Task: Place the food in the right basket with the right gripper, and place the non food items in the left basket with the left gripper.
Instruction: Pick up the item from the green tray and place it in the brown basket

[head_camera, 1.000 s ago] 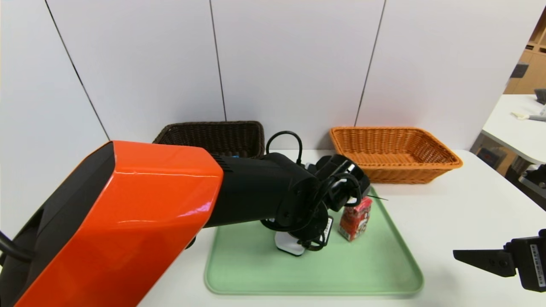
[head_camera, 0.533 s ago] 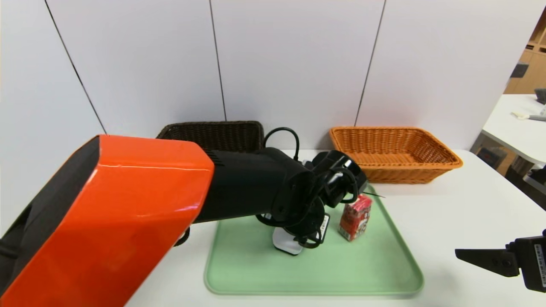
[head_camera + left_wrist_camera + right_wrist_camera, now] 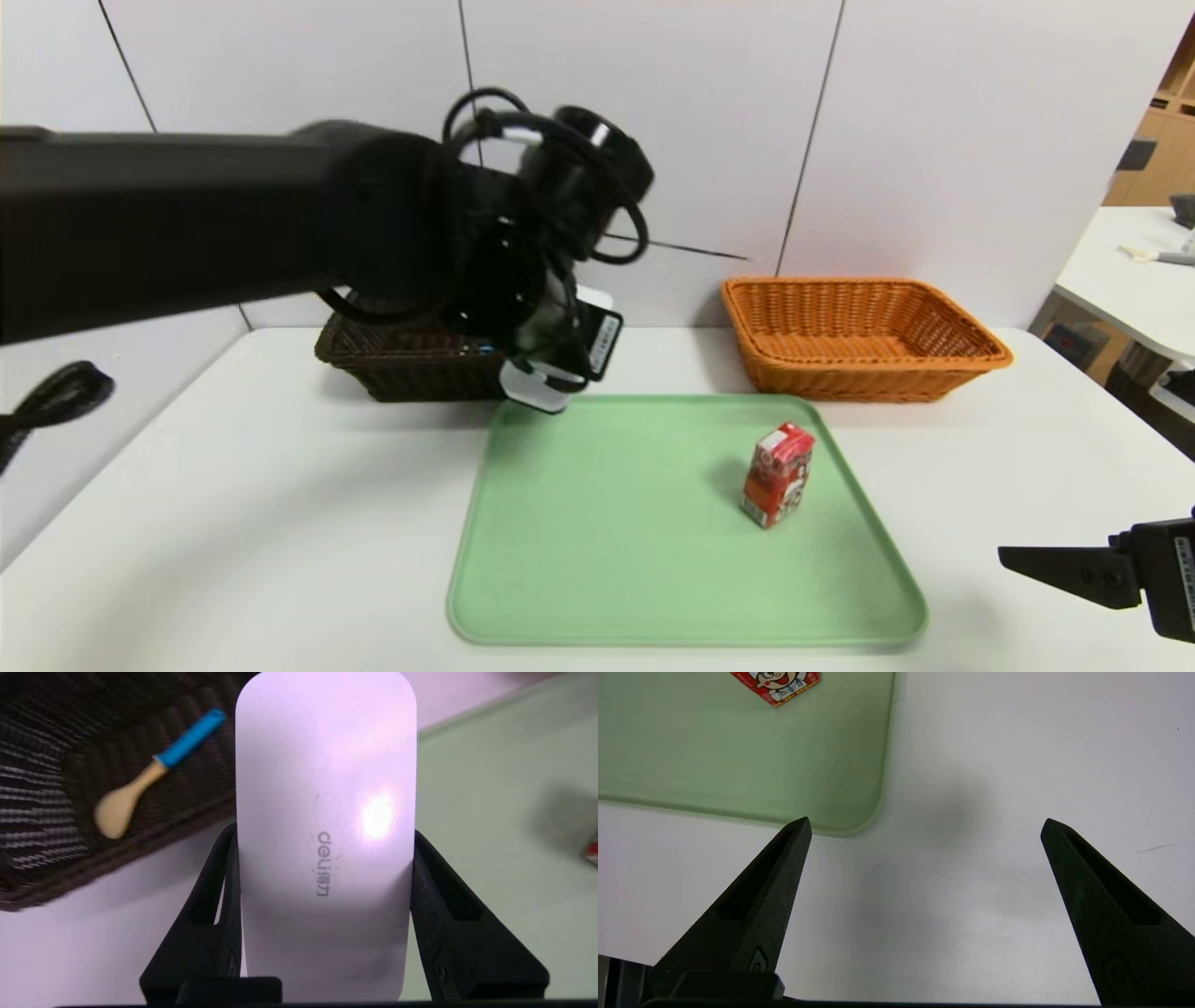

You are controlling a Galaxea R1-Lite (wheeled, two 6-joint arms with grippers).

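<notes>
Jaws of the left gripper [image 3: 325, 835] pinch the white case [image 3: 325, 788], now off the tray [image 3: 681, 523].

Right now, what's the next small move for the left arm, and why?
I'd shift the left gripper a little further to the robot's left, likely before opening it: it grips the white case above the table near the dark basket's right end and the green tray's far left corner, so the case isn't over the basket yet.

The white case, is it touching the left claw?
Touching: the left wrist view shows the white case squeezed between both fingers of the left claw.
</notes>
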